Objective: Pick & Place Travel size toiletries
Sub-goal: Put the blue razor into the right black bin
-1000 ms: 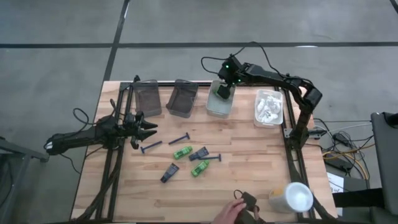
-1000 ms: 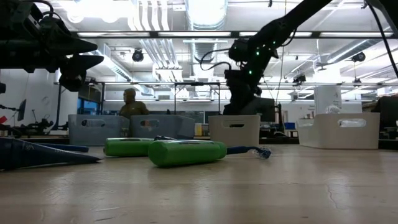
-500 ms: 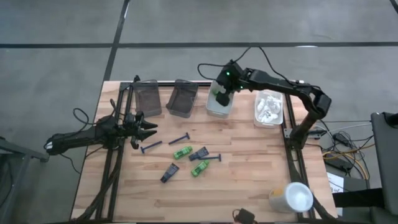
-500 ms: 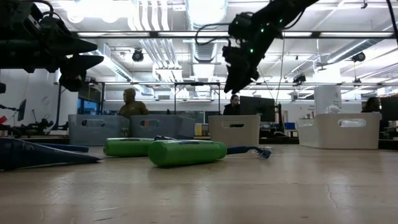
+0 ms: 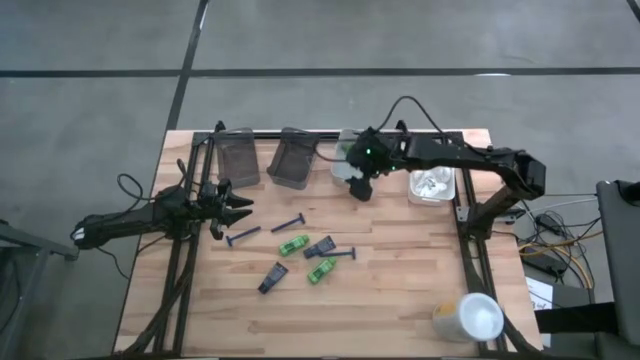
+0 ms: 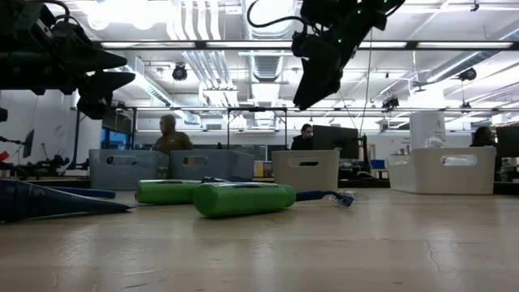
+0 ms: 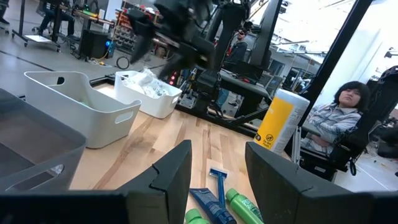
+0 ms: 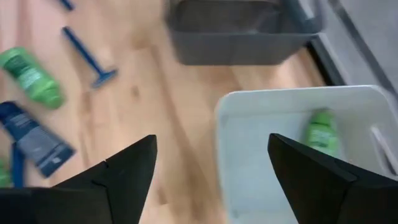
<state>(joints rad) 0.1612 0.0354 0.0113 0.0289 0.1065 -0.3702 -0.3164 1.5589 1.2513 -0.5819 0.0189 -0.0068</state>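
Green packs (image 5: 293, 245), blue razors (image 5: 288, 224) and tubes (image 5: 272, 278) scattered mid-surface (image 5: 400, 300), left pincer (image 5: 238, 210) parked level at the left edge, slightly spread, empty, right pincer (image 5: 358, 189) stretched out, raised beside the white bin (image 8: 292, 149) holding a green bottle (image 8: 320, 135), fingers spread, empty

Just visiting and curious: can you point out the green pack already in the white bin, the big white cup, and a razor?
green pack (image 8: 321, 134), right wrist view, middle of its body
white cup (image 5: 478, 315), high view, its top
razor (image 5: 290, 223), high view, mid-handle

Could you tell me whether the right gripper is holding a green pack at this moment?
No, the right gripper is open and empty in its wrist view, while a green pack lies inside the white bin below.
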